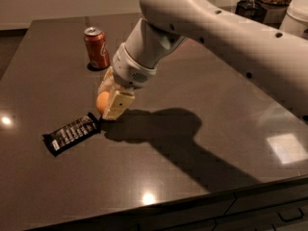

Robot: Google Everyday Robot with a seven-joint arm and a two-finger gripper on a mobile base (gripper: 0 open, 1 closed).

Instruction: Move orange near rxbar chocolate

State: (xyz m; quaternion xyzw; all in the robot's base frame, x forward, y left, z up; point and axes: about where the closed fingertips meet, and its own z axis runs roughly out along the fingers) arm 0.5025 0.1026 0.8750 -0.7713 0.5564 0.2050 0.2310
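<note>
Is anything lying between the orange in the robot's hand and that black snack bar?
No. In the camera view, only a short strip of bare tabletop separates the orange, gripped by the hand, from the snack bar and its right end.

The orange (pixel 101 103), small, round and matte, is clasped between the jaws of the gripper (pixel 109 109), down close to the worktop (pixel 207 85), left of its middle. Just beside it, toward the front left corner, the rxbar chocolate (pixel 72 134) lies flat and slantwise, its black wrapper lettered in white.
</note>
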